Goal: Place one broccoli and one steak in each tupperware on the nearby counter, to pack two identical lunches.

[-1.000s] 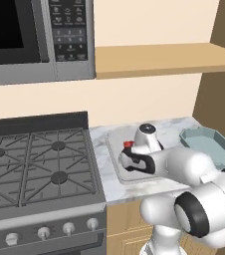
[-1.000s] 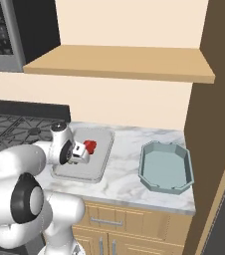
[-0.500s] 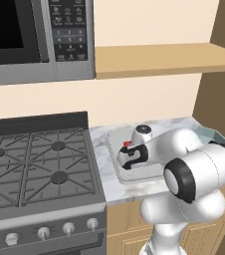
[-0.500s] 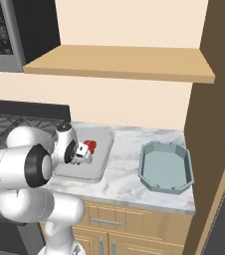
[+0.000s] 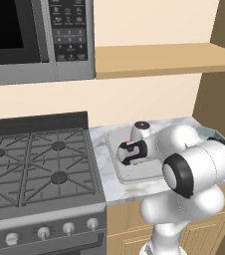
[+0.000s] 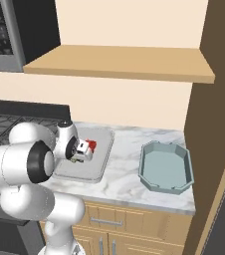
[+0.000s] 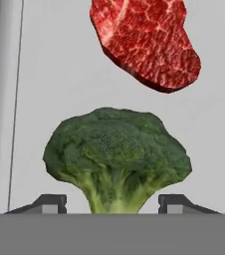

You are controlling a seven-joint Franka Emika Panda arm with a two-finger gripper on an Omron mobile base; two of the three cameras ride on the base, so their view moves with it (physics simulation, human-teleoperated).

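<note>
Gripper (image 7: 112,203) low over pale grey tray (image 6: 102,149), fingertips (image 7: 50,203) parted, standing clear either side of broccoli (image 7: 117,155) stem, not pressing it. Broccoli rests on tray floor between jaws. Steak (image 7: 147,40) lies just beyond, same tray. Teal tupperware (image 6: 165,167) further right on marbled counter (image 6: 122,177).

Arm folded low, tool (image 7: 112,204) apparently open
</note>
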